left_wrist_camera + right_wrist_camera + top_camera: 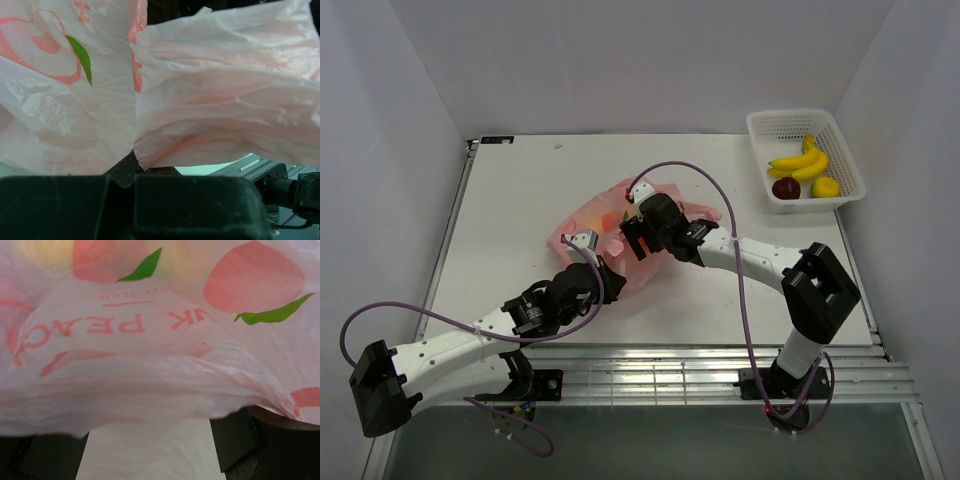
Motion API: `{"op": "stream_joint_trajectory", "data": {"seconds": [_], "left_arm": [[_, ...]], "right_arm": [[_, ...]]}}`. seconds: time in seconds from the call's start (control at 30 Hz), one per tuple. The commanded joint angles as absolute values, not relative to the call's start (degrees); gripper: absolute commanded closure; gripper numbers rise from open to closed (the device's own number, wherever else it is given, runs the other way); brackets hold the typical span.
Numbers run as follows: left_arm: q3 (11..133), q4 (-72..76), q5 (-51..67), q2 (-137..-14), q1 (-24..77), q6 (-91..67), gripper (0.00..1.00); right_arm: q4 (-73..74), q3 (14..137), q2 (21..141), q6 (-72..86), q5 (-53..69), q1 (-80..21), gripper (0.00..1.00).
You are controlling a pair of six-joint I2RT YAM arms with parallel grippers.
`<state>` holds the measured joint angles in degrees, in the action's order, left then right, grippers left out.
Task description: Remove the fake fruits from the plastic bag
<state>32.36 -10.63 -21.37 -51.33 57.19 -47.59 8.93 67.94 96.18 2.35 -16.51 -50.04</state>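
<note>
The pink plastic bag (pixel 605 215) lies crumpled mid-table between both grippers. Orange and red fruit colours (pixel 613 244) show through its film; the shapes are unclear. My left gripper (pixel 588 243) is at the bag's near-left side; in the left wrist view its jaws (pixel 135 172) are closed, with a fold of the bag (pixel 210 100) pinched between them. My right gripper (pixel 632 238) is at the bag's right side. In the right wrist view it (pixel 145 450) is open, fingers wide apart, with the bag's film (pixel 150 365) draped over and between them. A yellowish glow (pixel 45 252) shows through the film.
A white lattice basket (pixel 760 125) stands at the back right. It holds a banana bunch (pixel 800 160), a dark red fruit (pixel 785 188) and a yellow fruit (pixel 825 186). The cell's walls close in left, right and behind.
</note>
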Motion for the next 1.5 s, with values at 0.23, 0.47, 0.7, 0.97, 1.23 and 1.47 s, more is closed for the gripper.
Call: {"op": "stream_joint_trajectory", "data": {"seconds": [0.23,0.47,0.7,0.97,1.23,1.47], "left_arm": [[31.64,-9.58,-21.01,-50.36,57.48,-46.41,1.0],[31.38,-9.67,-21.18,-50.36,57.48,-46.32,1.0],[31.29,-9.49,-21.62,-50.1,57.48,-46.23,1.0],[31.55,-9.67,-21.97,-50.36,57.48,-46.23,1.0],[31.64,-9.67,-22.67,-50.01,57.48,-46.58,1.0],[31.82,-8.88,-23.2,-49.83,57.48,-47.11,1.0]], "right_arm": [[-8.77,68.2,102.04,0.26,-14.85,-47.28,0.1],[-10.11,68.64,106.78,0.97,-14.85,-46.06,0.1],[-9.67,65.83,107.93,2.02,-15.91,-45.79,0.1],[-10.72,67.06,109.78,1.06,-12.92,-45.79,0.07],[-8.27,62.15,95.05,1.49,-7.32,-46.49,0.54],[-3.17,55.46,74.91,4.39,3.86,-46.58,0.61]]}}
